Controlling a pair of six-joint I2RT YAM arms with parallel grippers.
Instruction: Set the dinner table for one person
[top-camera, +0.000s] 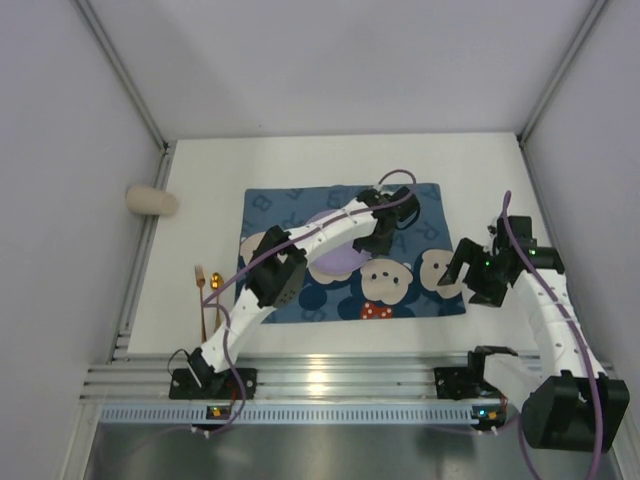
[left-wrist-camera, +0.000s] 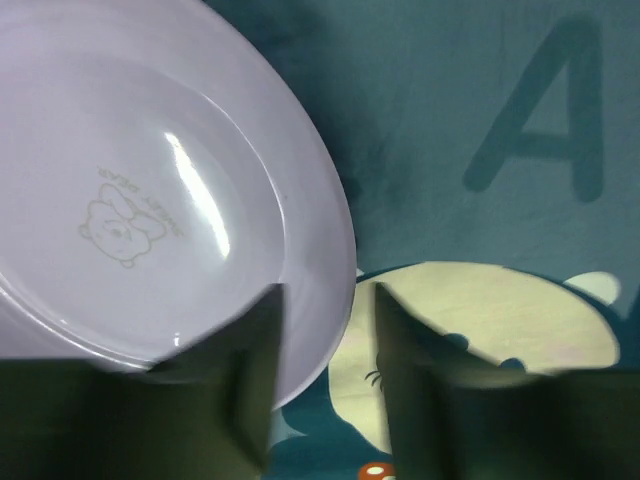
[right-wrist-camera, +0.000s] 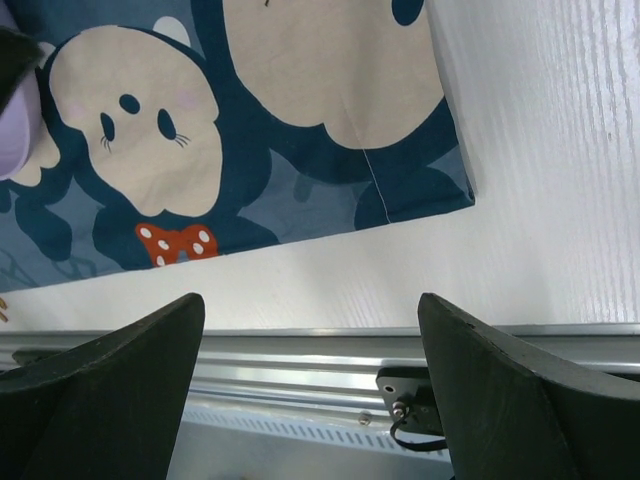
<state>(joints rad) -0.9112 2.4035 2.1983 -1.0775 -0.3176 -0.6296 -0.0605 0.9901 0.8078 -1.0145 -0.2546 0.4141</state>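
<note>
The white dinner table (top-camera: 200, 180) carries a blue bear-print placemat (top-camera: 290, 210). A lavender plate (top-camera: 340, 262) lies on the placemat, partly under my left arm. In the left wrist view the plate (left-wrist-camera: 150, 200) fills the upper left. My left gripper (left-wrist-camera: 325, 295) is open, its jaws straddling the plate's right rim, with placemat showing between the rim and the right finger. In the top view the left gripper (top-camera: 378, 240) is over the placemat's middle. My right gripper (top-camera: 450, 275) hangs wide open and empty over the placemat's right front corner; it also shows in its wrist view (right-wrist-camera: 310, 300).
A gold fork (top-camera: 202, 298) and a small gold item (top-camera: 217, 284) lie on the table left of the placemat. A beige cup (top-camera: 150, 201) lies on its side at the far left. The ribbed aluminium rail (top-camera: 330, 375) runs along the near edge. Grey walls enclose the table.
</note>
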